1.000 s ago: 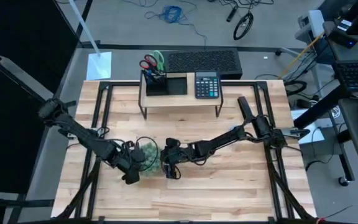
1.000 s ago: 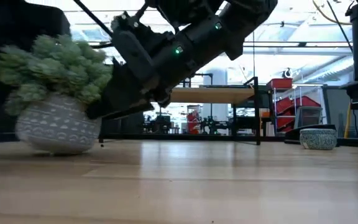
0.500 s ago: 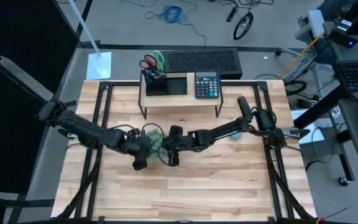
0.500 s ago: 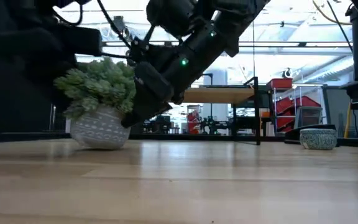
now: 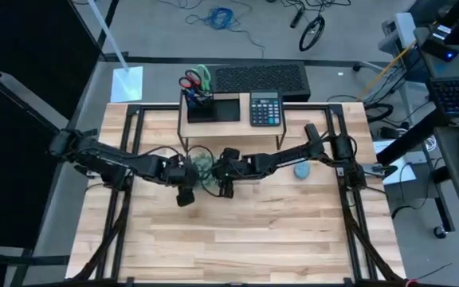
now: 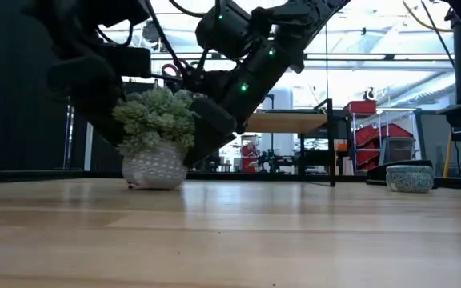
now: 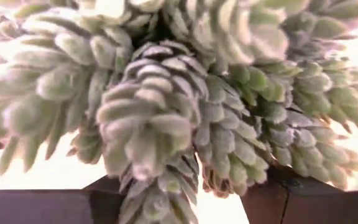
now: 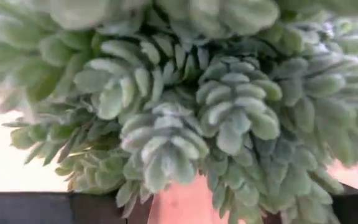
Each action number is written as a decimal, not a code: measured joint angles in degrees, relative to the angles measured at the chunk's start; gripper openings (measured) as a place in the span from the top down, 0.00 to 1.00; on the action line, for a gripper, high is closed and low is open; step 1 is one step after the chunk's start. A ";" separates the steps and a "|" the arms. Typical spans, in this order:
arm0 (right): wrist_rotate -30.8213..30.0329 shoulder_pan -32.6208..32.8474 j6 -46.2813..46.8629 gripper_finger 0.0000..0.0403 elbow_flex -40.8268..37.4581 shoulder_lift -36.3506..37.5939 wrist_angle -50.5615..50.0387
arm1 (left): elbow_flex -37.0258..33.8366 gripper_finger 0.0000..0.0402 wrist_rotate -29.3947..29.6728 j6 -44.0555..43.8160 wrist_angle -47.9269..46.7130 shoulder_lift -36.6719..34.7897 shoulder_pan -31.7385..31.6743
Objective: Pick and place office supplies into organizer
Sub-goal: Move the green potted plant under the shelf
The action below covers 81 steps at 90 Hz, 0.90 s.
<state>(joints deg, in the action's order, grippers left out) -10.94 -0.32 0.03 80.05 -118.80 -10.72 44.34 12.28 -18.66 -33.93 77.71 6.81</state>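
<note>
Both tools, left tool (image 5: 187,194) and right tool (image 5: 226,186), flank potted plant (image 5: 202,165), now shifted toward riser shelf (image 5: 229,127). Grip: cannot tell. Organizer (image 5: 212,108) on shelf, scissors (image 5: 197,79) inside; clearing move, no supply handled.

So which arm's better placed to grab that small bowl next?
Right, probably: the bowl lies beside the right arm. The left gripper and right gripper both flank the plant, the left one farther from the bowl.

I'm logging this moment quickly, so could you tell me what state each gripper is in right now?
Left gripper: against the potted plant; fingers cannot be told.
Right gripper: against the plant's other side; cannot be told either.
</note>
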 joint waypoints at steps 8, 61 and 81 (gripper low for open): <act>0.01 -0.94 -0.73 0.48 0.00 0.24 -0.93 | 0.00 0.59 -0.03 1.34 0.77 0.00 -1.40; 0.33 -4.93 -2.23 0.48 0.00 2.36 -8.55 | 0.19 0.59 0.02 4.47 0.31 -0.68 -6.95; 0.17 -4.52 -1.02 0.48 0.01 7.37 -12.66 | 4.56 0.59 0.26 4.16 -5.24 -3.78 -6.85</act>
<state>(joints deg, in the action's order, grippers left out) -10.77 -4.83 -0.99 80.06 -111.43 -23.38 48.90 12.53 -14.50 -39.18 73.93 -0.04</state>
